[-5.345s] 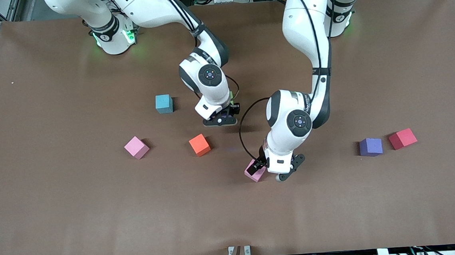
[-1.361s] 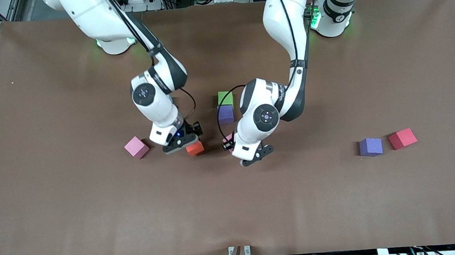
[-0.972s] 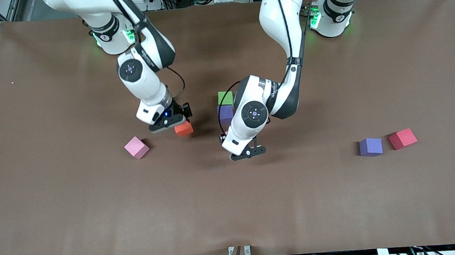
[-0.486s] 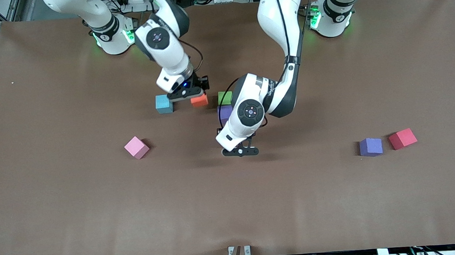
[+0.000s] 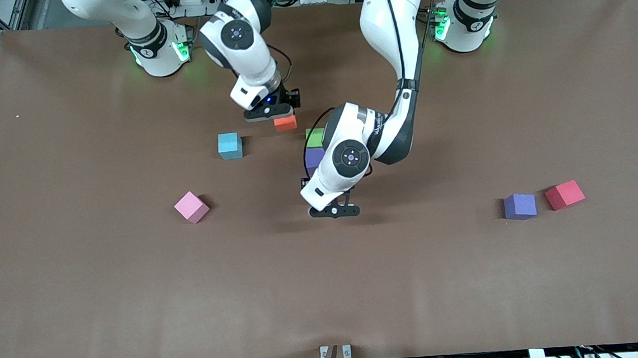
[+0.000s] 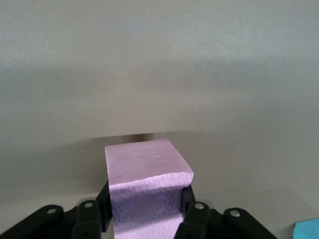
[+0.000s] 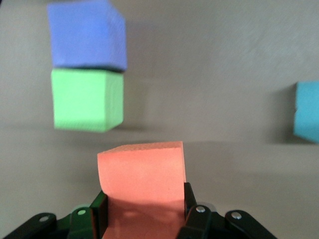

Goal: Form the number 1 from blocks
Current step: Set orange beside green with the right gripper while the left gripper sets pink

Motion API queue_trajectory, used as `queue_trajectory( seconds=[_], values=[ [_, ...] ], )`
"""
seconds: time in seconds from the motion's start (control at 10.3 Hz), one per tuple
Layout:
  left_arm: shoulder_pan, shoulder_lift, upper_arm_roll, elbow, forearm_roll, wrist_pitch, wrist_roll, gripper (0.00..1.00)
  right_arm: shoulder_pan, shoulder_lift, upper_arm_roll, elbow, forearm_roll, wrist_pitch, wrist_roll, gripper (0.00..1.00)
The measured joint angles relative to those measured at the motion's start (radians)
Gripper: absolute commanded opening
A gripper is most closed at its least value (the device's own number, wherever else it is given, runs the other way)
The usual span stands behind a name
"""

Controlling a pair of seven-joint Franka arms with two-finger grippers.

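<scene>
Nearest the front camera on the brown tabletop (image 5: 81, 308) lie three loose cubes: a purple block (image 5: 519, 206) and a red block (image 5: 564, 194) close together toward the left arm's end, and a pink block (image 5: 191, 206) toward the right arm's end.

Next in, the left pincer (image 5: 333, 210) hangs low over the middle of the tabletop, clamped on a second pink block (image 6: 147, 194); the front view hides that cube, but the left wrist view shows it squeezed between the pads. Just farther from the camera stands the started column: a purple block (image 5: 313, 158) with a green block (image 5: 315, 136) touching it on the side away from the camera. A light blue block (image 5: 229, 145) sits apart, toward the right arm's end.

Farthest, the right pincer (image 5: 277, 114) holds an orange block (image 5: 285, 123) over the tabletop just beside the green cube.

The step in hand looks like extending the figure from both ends. To do it well, each arm should square its cube to the column's edges, lower until the foam meets the surface, slide it flush without nudging the placed pair, then release and lift straight up. Staggering the two placements would spare the arms crowding each other.
</scene>
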Motion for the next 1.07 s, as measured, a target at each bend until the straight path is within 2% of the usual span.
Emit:
queue_trajectory(
  seconds=[0.29,0.68,1.07],
  values=[
    [-0.001,0.002,-0.014,-0.011,-0.005,0.0,0.0,0.0,0.055,0.001,0.002,-0.002,0.0,0.002,0.035,0.41],
    [-0.004,0.004,-0.029,-0.023,-0.006,0.029,0.0,0.0,0.056,0.055,0.001,-0.001,0.0,0.087,0.042,0.4],
    [-0.015,0.005,-0.041,-0.037,-0.013,0.052,0.0,0.0,0.071,0.08,0.001,0.025,0.0,0.093,0.128,0.4]
  ],
)
